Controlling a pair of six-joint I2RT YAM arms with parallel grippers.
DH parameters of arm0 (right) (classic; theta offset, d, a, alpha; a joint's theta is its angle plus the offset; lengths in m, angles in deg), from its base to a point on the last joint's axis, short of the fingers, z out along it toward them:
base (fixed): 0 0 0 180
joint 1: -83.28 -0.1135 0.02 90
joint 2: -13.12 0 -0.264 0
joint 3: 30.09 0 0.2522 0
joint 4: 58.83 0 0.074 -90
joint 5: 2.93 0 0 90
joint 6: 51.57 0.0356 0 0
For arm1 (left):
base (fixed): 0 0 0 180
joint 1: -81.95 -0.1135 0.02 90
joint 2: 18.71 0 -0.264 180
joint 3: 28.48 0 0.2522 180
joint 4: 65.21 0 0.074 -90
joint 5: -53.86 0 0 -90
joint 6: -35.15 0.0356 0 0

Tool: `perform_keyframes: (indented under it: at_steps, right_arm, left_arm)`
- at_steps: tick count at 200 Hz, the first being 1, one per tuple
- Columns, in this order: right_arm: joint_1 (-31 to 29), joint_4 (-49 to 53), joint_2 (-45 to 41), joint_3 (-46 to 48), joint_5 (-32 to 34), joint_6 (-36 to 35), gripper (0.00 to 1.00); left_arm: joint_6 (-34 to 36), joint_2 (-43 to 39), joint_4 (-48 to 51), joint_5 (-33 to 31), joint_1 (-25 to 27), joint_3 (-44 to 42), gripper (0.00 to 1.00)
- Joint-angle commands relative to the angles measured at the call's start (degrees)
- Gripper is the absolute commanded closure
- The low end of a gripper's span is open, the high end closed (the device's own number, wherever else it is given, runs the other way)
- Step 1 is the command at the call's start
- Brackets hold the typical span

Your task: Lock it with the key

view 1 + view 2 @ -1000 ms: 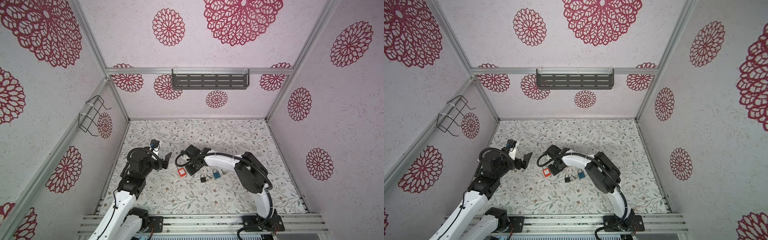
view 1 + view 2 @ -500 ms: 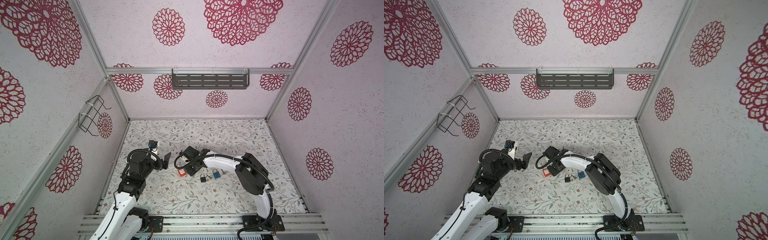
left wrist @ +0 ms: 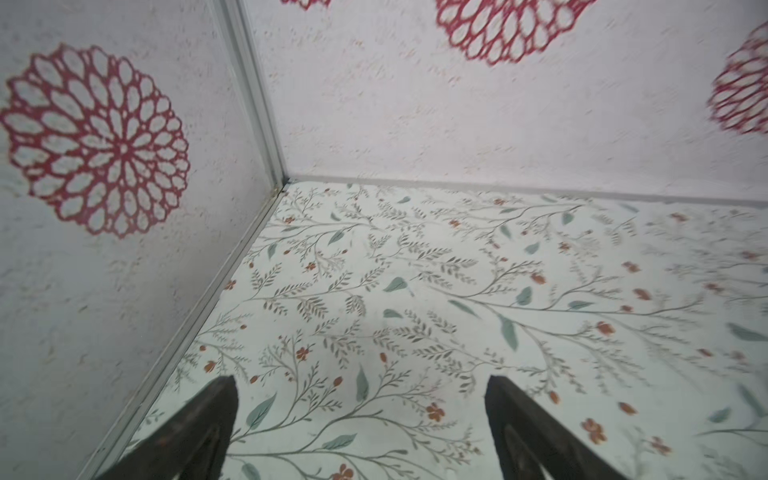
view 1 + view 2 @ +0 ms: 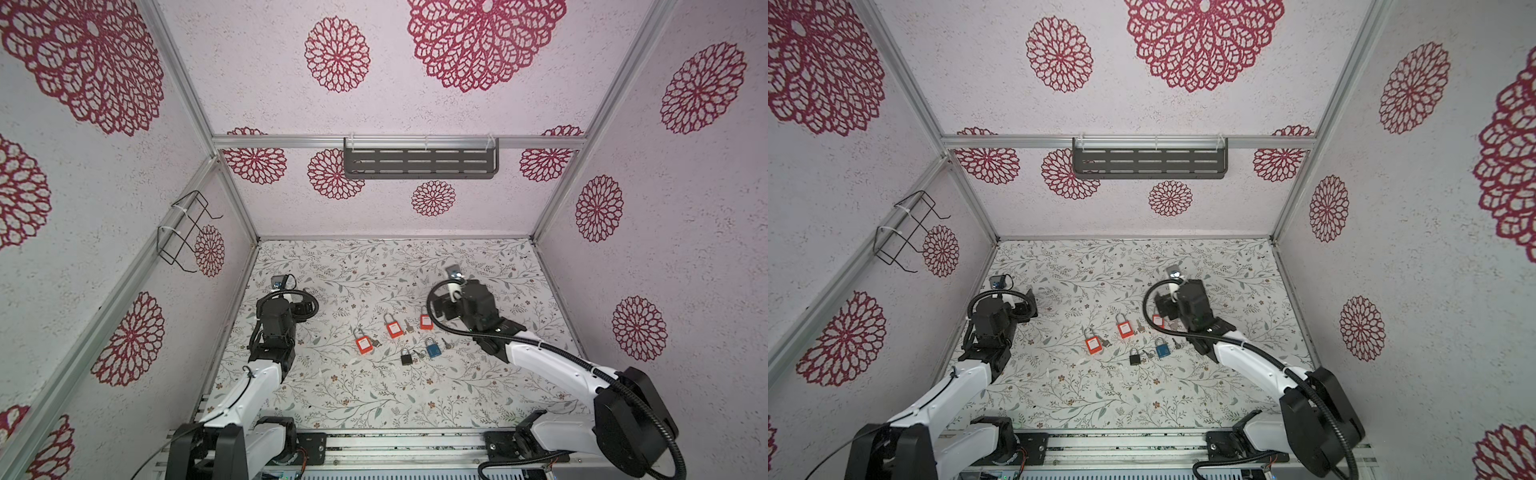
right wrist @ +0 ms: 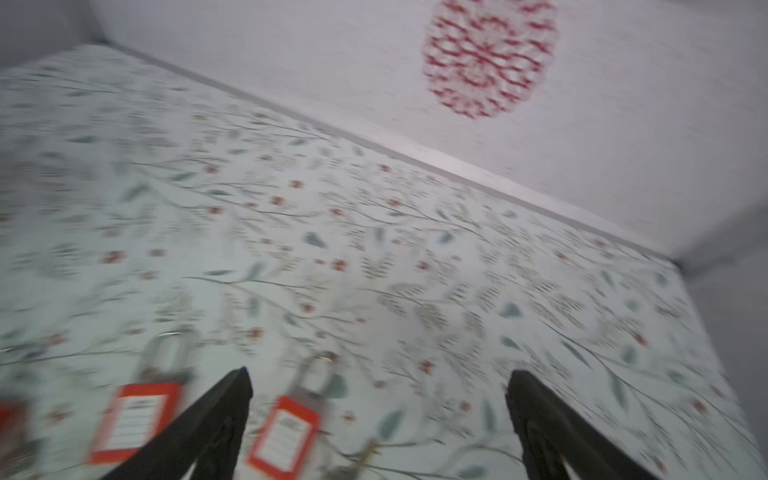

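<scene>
Three red padlocks lie in a row mid-table in both top views: left (image 4: 363, 345), middle (image 4: 394, 329), right (image 4: 425, 321). Nearer the front lie a black padlock (image 4: 406, 358) and a blue padlock (image 4: 432, 349). Small keys rest beside them, one at the left red lock (image 4: 376, 343) and one by the middle lock (image 4: 408, 328). My right gripper (image 4: 441, 309) hovers open just right of the right red padlock (image 5: 286, 432), holding nothing (image 5: 380, 376). My left gripper (image 4: 306, 309) is open over bare table at the left (image 3: 361, 386).
A dark slotted shelf (image 4: 419, 163) hangs on the back wall and a wire basket (image 4: 185, 232) on the left wall. The left wall's metal rail (image 3: 195, 316) runs close beside my left gripper. More keys lie by the blue padlock (image 4: 1177, 343).
My right gripper has opened and swung away from the left red padlock to the right, uncovering the other locks. My left arm has drawn back to the left.
</scene>
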Motion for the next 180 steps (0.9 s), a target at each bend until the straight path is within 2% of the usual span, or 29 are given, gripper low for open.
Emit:
perform_keyframes:
  at_steps: [1,20,32,40,55,70,80,84,93,101,110,117,126,135,180]
  right_arm:
    - [7.3,-21.5,1.1,9.0,9.4,-3.6,0.01]
    - [13.4,-23.8,5.3,11.0,8.0,-2.7,0.01]
    - [14.9,-31.6,8.2,14.0,6.6,-3.7,0.01]
    - [16.2,-39.1,10.2,16.8,3.7,-5.0,0.01]
    - [18.0,-41.8,11.0,18.3,3.7,-2.6,0.01]
    - [21.9,-46.5,11.2,21.1,-0.9,0.9,0.01]
    - [25.9,-55.2,14.9,23.6,-8.0,3.5,0.01]
    - [26.8,-57.9,16.6,24.2,-9.0,3.6,0.01]
    - [27.2,-49.7,13.7,22.7,-9.1,4.5,0.01]
    - [27.0,-50.2,15.5,21.0,-8.5,4.3,0.01]
    - [26.8,-44.8,14.3,19.5,-8.3,4.4,0.01]
    - [27.0,-48.0,15.4,20.0,-8.6,4.4,0.01]
    - [26.8,-46.8,14.2,20.6,-7.7,4.5,0.01]
    - [26.8,-51.1,15.2,21.8,-7.2,4.4,0.01]
    - [26.7,-47.2,14.8,20.1,-5.1,5.4,0.01]
  left_arm:
    - [4.1,7.8,-20.8,0.0,-1.1,-4.0,0.03]
    - [3.8,16.8,-35.8,3.2,-2.4,-7.6,0.03]
    - [3.2,22.9,-45.4,3.3,-3.2,-9.4,0.03]
    - [2.7,24.9,-50.2,0.9,-3.4,-10.2,0.03]
    - [0.8,22.1,-43.9,1.2,-4.4,-9.2,0.03]
    - [0.9,22.1,-40.3,6.7,-5.7,-7.3,0.03]
    - [0.6,21.8,-37.3,7.9,-6.4,-5.8,0.03]
    - [0.3,21.5,-35.7,8.2,-6.8,-5.3,0.03]
    - [-0.7,21.5,-34.3,9.6,-7.9,-4.5,0.03]
    - [-1.8,21.6,-34.6,11.3,-9.1,-4.5,0.03]
    - [-2.8,21.5,-34.8,12.9,-10.2,-4.7,0.03]
    - [-3.7,21.4,-35.2,14.5,-11.3,-5.0,0.03]
    - [-4.6,21.6,-35.9,17.1,-12.8,-5.3,0.03]
    - [-5.3,21.6,-36.0,19.1,-13.8,-5.4,0.03]
    - [-5.9,22.0,-35.3,24.7,-15.7,-4.5,0.03]
